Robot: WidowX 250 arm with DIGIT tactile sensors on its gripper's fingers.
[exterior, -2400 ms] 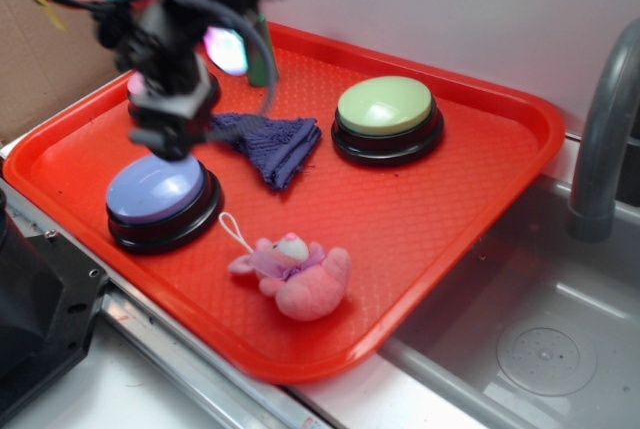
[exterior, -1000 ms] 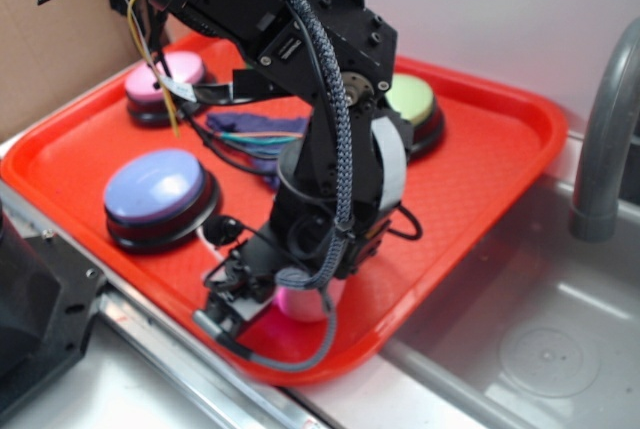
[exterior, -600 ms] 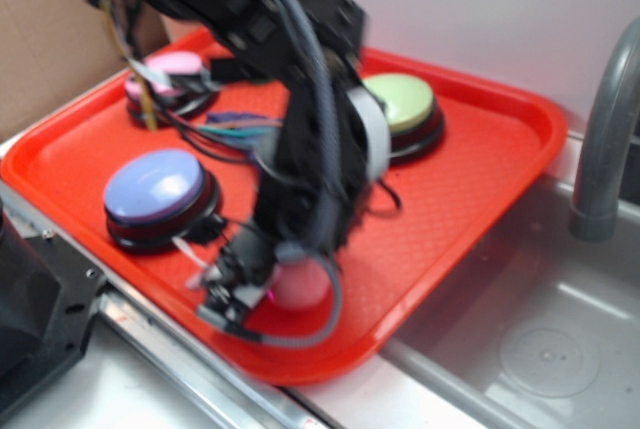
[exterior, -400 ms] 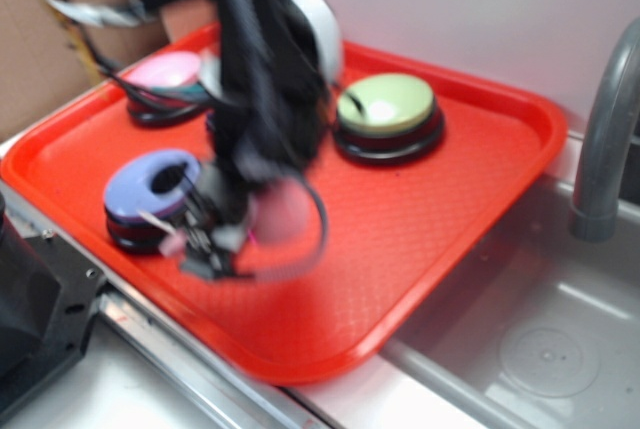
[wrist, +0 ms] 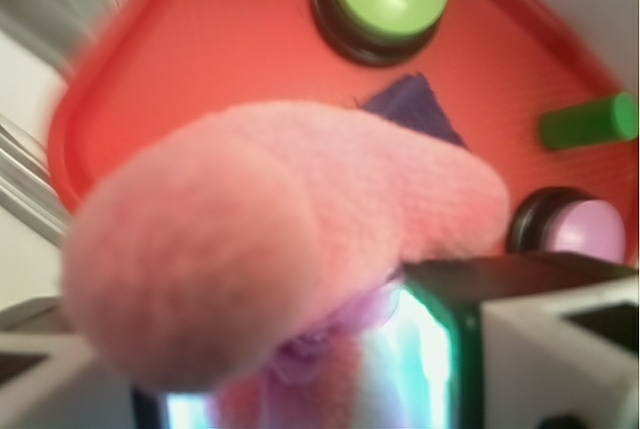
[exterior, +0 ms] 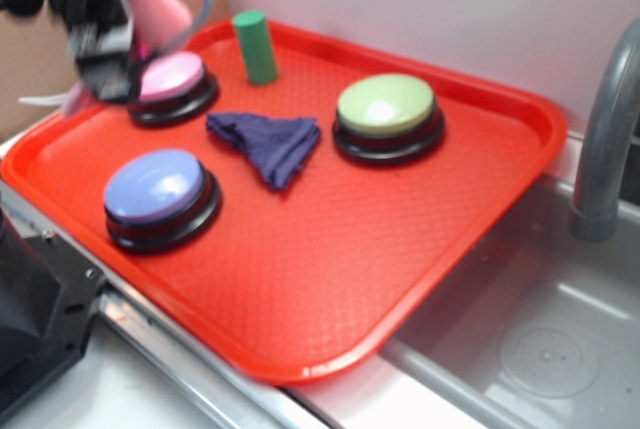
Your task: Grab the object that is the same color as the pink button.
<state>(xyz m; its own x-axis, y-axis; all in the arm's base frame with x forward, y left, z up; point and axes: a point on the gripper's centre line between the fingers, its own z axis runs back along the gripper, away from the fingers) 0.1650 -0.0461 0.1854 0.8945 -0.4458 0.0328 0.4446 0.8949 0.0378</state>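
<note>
The object, a small pink plush toy (exterior: 157, 7), hangs in the air above the tray's far left corner, held in my gripper (exterior: 108, 41), which is blurred by motion. In the wrist view the pink plush (wrist: 270, 249) fills most of the frame, its lilac bib showing between the fingers, and my gripper (wrist: 300, 389) is shut on it. The pink button (exterior: 170, 77) sits on the tray just below and right of the gripper, and it shows again as the pink button (wrist: 590, 231) at the wrist view's right edge.
On the red tray (exterior: 480, 199) stand a lilac-blue button (exterior: 156, 187), a light green button (exterior: 386, 106), an upright green cylinder (exterior: 256, 46) and a crumpled purple cloth (exterior: 270, 141). A sink with a grey faucet (exterior: 605, 129) lies to the right.
The gripper came down on the plush at the tray's front, shut on it, then carried it up and to the far left. The spot where the toy lay is now bare.
</note>
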